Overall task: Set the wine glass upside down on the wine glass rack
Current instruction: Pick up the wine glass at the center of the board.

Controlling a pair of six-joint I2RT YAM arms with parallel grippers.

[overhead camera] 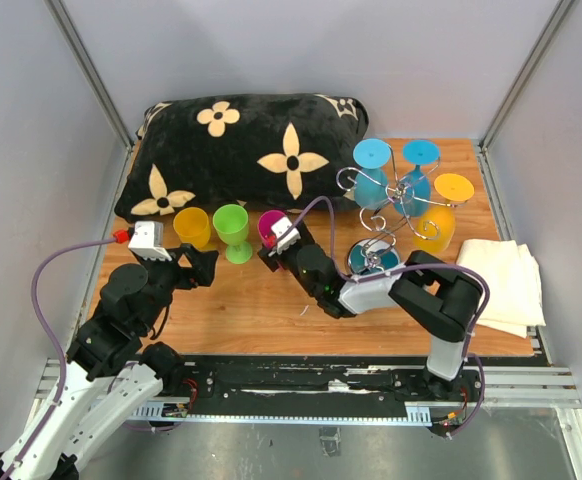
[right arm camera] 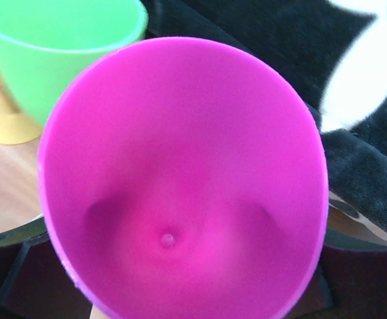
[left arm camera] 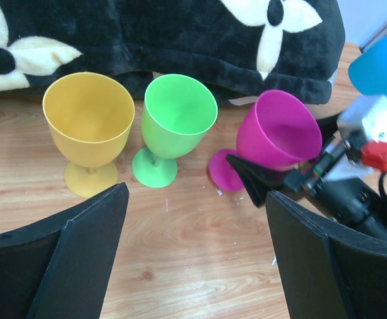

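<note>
The magenta wine glass (overhead camera: 270, 225) stands tilted on the wooden table, right of a green glass (overhead camera: 232, 230) and a yellow glass (overhead camera: 192, 227). My right gripper (overhead camera: 276, 242) is shut around its bowl. In the right wrist view the magenta bowl (right arm camera: 180, 186) fills the frame, with dark fingers (right arm camera: 20, 266) showing at both sides. In the left wrist view the glass (left arm camera: 280, 129) leans right with a black finger (left arm camera: 250, 178) against it. The chrome rack (overhead camera: 396, 200) at the back right holds two blue glasses and an orange one upside down. My left gripper (overhead camera: 206, 265) is open and empty.
A black flowered pillow (overhead camera: 241, 150) lies along the back, just behind the row of glasses. A white folded cloth (overhead camera: 506, 280) lies at the right edge. The rack's round mirrored base (overhead camera: 374, 260) sits close to my right arm. Grey walls enclose the table.
</note>
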